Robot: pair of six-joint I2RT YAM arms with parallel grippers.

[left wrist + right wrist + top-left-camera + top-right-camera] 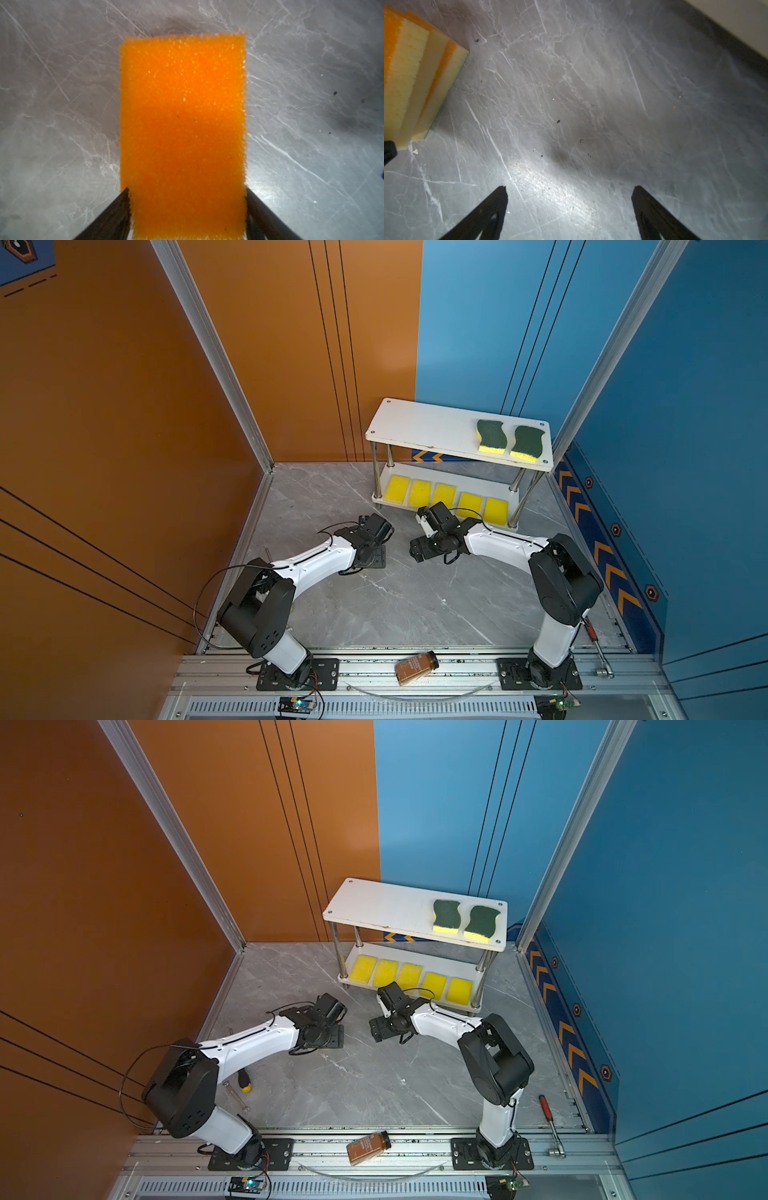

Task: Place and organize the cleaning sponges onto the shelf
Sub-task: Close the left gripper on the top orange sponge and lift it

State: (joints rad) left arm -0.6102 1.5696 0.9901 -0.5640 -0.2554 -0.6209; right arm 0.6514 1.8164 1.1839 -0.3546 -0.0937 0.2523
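Orange-topped sponge (182, 116) sits pinched in left gripper (187, 189); right gripper (570, 186) stands spread wide.

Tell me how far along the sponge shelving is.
Done: five yellow sponges line the lower board of the shelf; two green-topped sponges sit on top. In hand: the left hand pinches an orange sponge; the right hand hangs open, empty. Left: the stacked orange-topped sponges on the floor, none shelved yet.
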